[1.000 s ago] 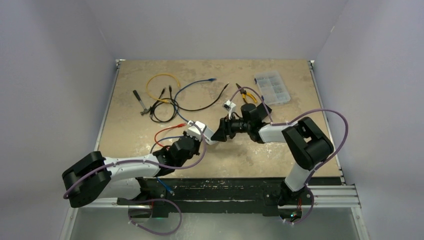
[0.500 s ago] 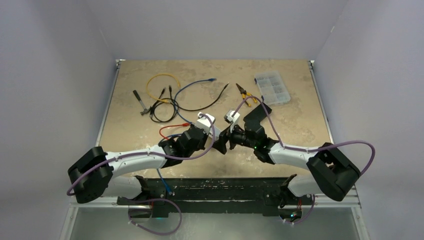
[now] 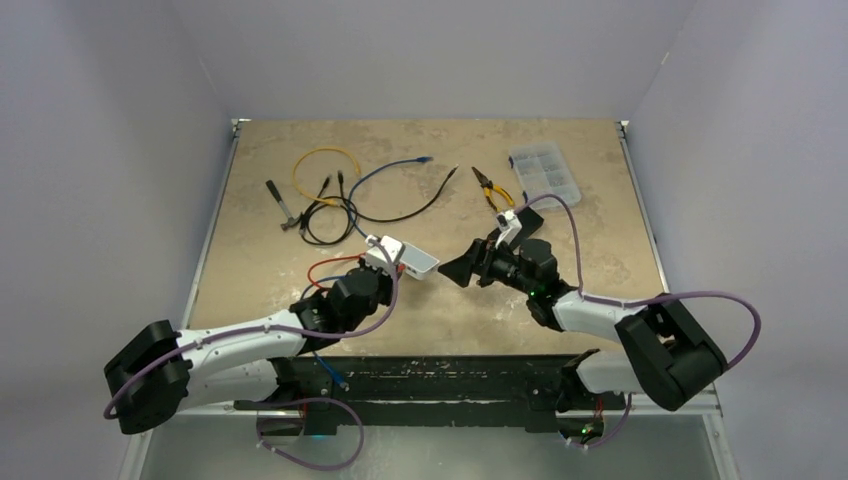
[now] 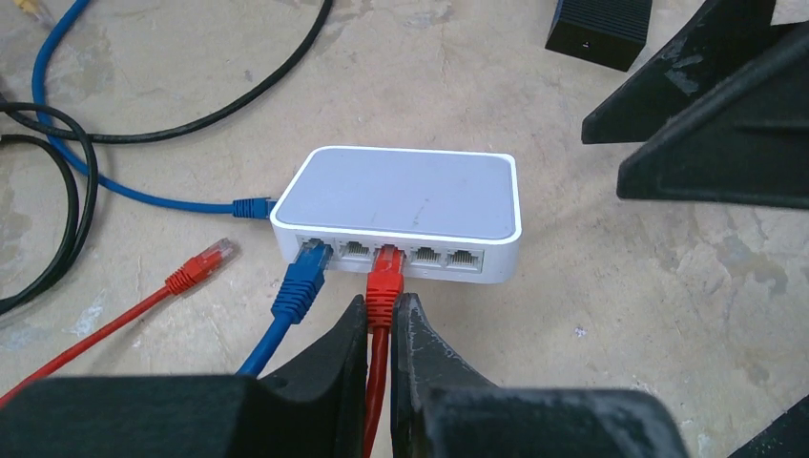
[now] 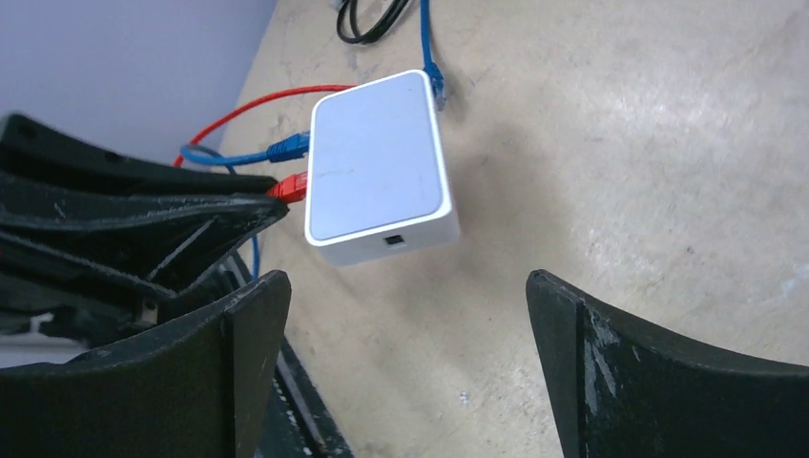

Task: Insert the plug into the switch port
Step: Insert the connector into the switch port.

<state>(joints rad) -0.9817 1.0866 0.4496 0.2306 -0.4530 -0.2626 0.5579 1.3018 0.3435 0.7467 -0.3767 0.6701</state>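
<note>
Left hand (image 4: 382, 311) clenched on red cable (image 4: 374, 401), fingers nearly together right behind the red plug (image 4: 385, 272). Red plug sits in the third port from the left on the front of the white switch (image 4: 405, 196). Cannot tell if it is fully seated. Blue plug (image 4: 307, 272) is in the first port, its blue cable running down beside the left hand. The other three ports are open. Switch is held up off the table (image 3: 600, 250), near the middle, ports facing the left arm.

Right hand (image 5: 405, 279) released, fingers wide apart, holding nothing. It is just right of the switch and apart from it, pointing at its side.

Second red plug (image 4: 205, 265) lies loose on the table left of the switch, not touching it. Another blue connector (image 4: 250, 207) lies on the table below and beyond the switch, not touching it.

Far side of the table: yellow cable loop (image 3: 325, 155), black cables (image 3: 400, 215), pliers (image 3: 492, 188), clear parts box (image 3: 543, 175), small hammer-like tool (image 3: 283, 205). All well apart from both hands.
</note>
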